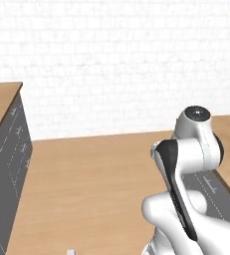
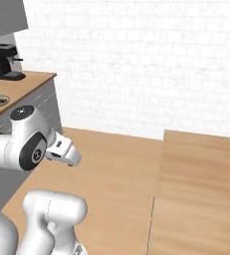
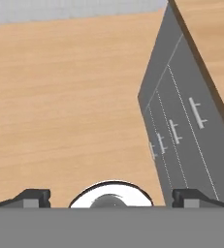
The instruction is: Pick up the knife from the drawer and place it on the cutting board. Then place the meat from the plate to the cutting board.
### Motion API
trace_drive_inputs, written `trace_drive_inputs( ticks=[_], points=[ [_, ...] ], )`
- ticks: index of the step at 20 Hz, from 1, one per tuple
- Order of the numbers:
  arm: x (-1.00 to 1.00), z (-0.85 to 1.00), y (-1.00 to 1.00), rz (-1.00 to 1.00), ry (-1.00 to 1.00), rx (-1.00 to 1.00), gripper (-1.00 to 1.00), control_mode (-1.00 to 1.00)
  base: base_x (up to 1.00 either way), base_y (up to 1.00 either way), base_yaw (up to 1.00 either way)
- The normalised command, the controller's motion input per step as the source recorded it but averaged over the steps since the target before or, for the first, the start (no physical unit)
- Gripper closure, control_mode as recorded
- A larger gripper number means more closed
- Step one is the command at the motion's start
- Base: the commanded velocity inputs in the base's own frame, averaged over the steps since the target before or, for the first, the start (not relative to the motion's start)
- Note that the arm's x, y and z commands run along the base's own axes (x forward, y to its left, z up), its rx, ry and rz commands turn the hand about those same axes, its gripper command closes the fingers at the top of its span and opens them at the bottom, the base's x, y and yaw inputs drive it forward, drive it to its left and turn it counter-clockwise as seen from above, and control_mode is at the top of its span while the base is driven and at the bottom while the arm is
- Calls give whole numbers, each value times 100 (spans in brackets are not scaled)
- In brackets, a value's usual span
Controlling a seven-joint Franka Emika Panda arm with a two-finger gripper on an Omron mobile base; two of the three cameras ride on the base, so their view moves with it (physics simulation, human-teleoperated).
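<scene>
The gripper (image 3: pixel 111 196) is hanging spread wide and empty over the wooden floor (image 3: pixel 65 97), pointing beside the grey cabinet front (image 3: pixel 181 126) with its bar-handled drawers (image 3: pixel 174 131).

Arm (image 1: pixel 186 169) folded low, fingers (image 3: pixel 33 197) spread wide, empty.

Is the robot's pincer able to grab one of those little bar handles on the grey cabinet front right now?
Probably not yet. The pincer is open, its tips wide apart, but it hangs over bare wooden floor. The grey cabinet front with its bar handles stands off to the side, so the arm likely needs to move closer first.
</scene>
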Motion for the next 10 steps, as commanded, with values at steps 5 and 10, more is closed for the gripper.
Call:
trace_drive_inputs(
  ticks=[5, 10],
  points=[
    [0, 0, 0, 0, 0, 0, -100, 100, 100, 18, 0],
    [0, 0, 0, 0, 0, 0, -100, 100, 100, 21, 3]
  ],
)
